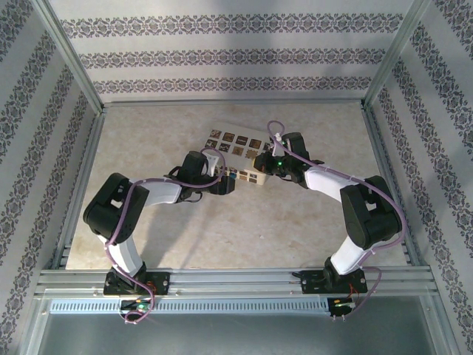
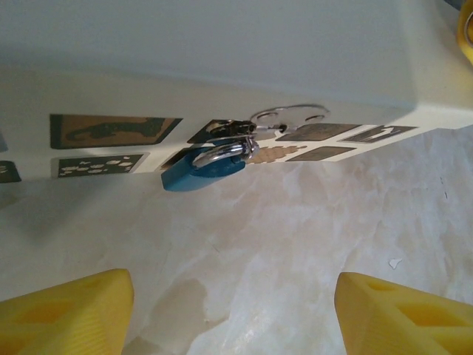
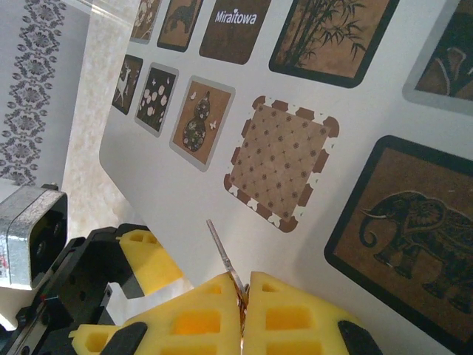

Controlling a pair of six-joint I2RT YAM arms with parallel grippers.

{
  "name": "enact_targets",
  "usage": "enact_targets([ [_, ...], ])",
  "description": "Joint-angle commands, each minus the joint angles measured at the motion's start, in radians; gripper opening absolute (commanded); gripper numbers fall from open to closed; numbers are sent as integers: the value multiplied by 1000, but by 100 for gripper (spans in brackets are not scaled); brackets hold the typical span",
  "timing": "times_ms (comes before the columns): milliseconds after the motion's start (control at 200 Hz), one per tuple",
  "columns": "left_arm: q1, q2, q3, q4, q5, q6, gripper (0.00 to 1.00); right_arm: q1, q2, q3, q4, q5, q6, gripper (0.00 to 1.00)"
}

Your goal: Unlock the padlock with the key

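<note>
Left wrist view: the blue padlock point(image 2: 198, 174) hangs against the side face of the white box point(image 2: 222, 66). Its silver shackle is caught in a small metal fitting point(image 2: 230, 128), with a wire ring point(image 2: 290, 115) just beside it. The left gripper point(image 2: 236, 314) faces that side of the box with its yellow fingers point(image 2: 70, 310) wide apart, clear of the padlock.

On the right wrist view, the key point(image 3: 222, 254) shows as a thin metal blade standing up from the right gripper point(image 3: 242, 287). That gripper's pads are pressed together on it, over the box's top face and its brown picture tiles point(image 3: 281, 163).

From above, the box lies toward the far middle of a pale, marbled tabletop point(image 1: 222, 237), and both arms reach to its near edge. Beyond the box, wallpaper point(image 1: 222, 59) with dark floral bands covers the walls. Aluminium posts point(image 1: 70, 55) stand at the corners, and a rail point(image 1: 236, 281) runs along the near edge.
</note>
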Motion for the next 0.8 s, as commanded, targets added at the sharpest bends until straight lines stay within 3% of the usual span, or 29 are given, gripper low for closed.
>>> enact_targets([
  [0,13,31,19,74,28,19,70,7,4,-19,-1,-10,-6,0],
  [795,5,164,47,282,29,-30,56,6,-13,-33,-17,7,-14,0],
])
